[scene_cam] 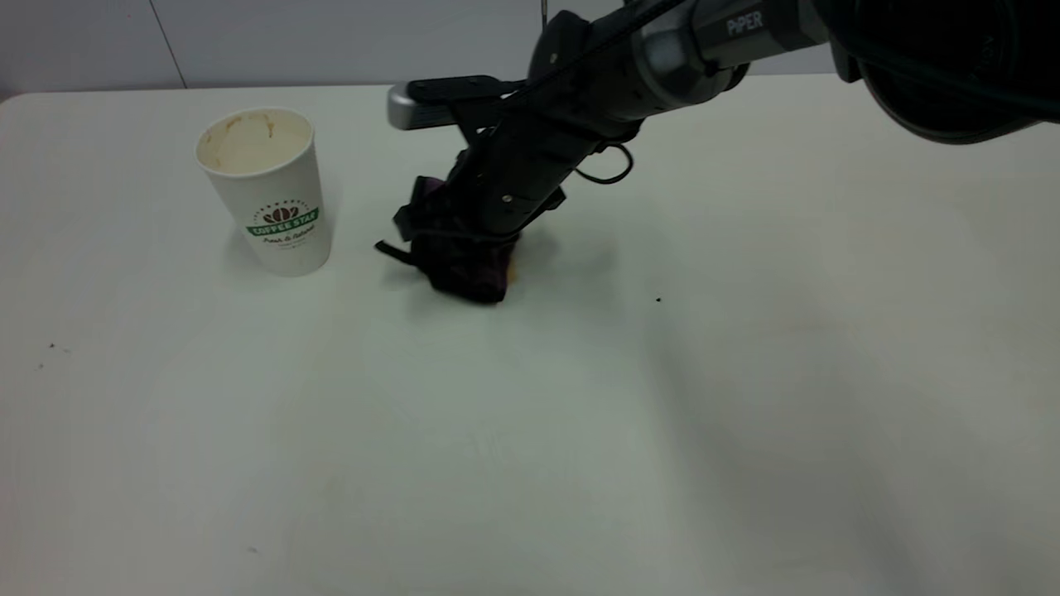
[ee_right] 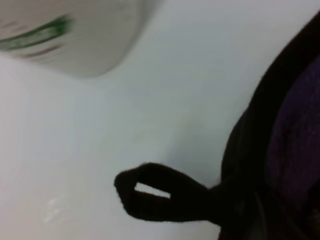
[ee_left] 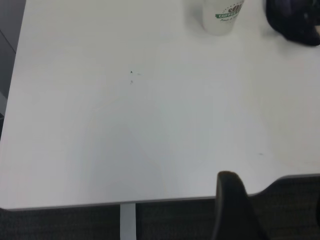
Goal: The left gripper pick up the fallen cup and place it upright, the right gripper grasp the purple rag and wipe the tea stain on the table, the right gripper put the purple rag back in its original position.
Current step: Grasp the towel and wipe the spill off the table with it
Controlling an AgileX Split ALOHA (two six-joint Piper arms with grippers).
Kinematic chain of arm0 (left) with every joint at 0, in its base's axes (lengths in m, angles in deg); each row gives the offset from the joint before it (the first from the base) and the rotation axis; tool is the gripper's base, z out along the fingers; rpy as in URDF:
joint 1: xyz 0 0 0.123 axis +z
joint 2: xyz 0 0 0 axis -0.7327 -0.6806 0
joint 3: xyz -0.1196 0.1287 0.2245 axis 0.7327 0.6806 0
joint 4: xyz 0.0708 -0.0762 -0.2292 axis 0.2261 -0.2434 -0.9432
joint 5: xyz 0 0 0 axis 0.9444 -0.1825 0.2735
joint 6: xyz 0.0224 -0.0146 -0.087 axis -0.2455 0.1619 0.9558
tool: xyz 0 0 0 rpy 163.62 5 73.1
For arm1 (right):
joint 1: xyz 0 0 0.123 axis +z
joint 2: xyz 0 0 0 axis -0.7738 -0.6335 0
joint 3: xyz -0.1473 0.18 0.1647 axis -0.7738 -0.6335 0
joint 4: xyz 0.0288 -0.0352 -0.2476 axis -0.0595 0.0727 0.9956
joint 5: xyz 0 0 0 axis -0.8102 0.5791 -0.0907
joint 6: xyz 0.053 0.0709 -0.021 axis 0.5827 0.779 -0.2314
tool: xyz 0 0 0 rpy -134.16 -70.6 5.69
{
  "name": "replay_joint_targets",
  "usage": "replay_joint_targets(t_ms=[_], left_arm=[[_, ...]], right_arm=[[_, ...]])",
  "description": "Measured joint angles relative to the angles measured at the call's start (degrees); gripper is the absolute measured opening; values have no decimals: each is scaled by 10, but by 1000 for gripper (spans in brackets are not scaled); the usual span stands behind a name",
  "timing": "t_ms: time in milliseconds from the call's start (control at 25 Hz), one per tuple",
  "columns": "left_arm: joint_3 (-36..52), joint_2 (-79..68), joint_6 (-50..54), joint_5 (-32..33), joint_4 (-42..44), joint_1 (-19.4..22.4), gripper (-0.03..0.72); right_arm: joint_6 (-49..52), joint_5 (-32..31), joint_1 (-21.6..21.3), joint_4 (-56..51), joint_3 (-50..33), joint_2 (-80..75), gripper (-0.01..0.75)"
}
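The white paper cup [scene_cam: 267, 189] with the green logo stands upright at the table's far left; it also shows in the left wrist view [ee_left: 222, 15] and the right wrist view [ee_right: 75, 35]. My right gripper [scene_cam: 479, 236] is shut on the purple rag [scene_cam: 465, 266] and presses it onto the table [scene_cam: 530, 430] right of the cup. A thin tan edge of the tea stain [scene_cam: 513, 270] shows at the rag's right side. The rag [ee_right: 295, 140] and its black loop tab [ee_right: 155, 197] show in the right wrist view. My left gripper [ee_left: 272, 197] is open, off the table's near edge, with one finger [ee_left: 232, 205] showing.
A tiny black speck [scene_cam: 658, 300] lies right of the rag. A few small specks [scene_cam: 51, 346] lie at the near left. The dark right arm [scene_cam: 662, 50] reaches over the table from the far right.
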Motion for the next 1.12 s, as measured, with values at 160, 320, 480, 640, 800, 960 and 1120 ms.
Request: replay_joint_targets(t_ms=[160, 320, 480, 640, 800, 960, 1120], left_arm=[[0, 0, 0, 0, 0, 0, 433], [0, 0, -1, 0, 0, 0, 433], [0, 0, -1, 0, 0, 0, 433], [0, 0, -1, 0, 0, 0, 433], [0, 0, -1, 0, 0, 0, 433], [0, 0, -1, 0, 0, 0, 433], [0, 0, -1, 0, 0, 0, 433]], right_arm=[[42, -72, -63, 0, 9, -1, 88], [60, -151, -106, -1, 11, 1, 90], [64, -195, -103, 6, 16, 2, 90], [59, -192, -54, 13, 17, 4, 90], [57, -155, 6, 21, 24, 2, 91], [86, -145, 17, 58, 35, 0, 91], [148, -163, -17, 130, 43, 1, 90]])
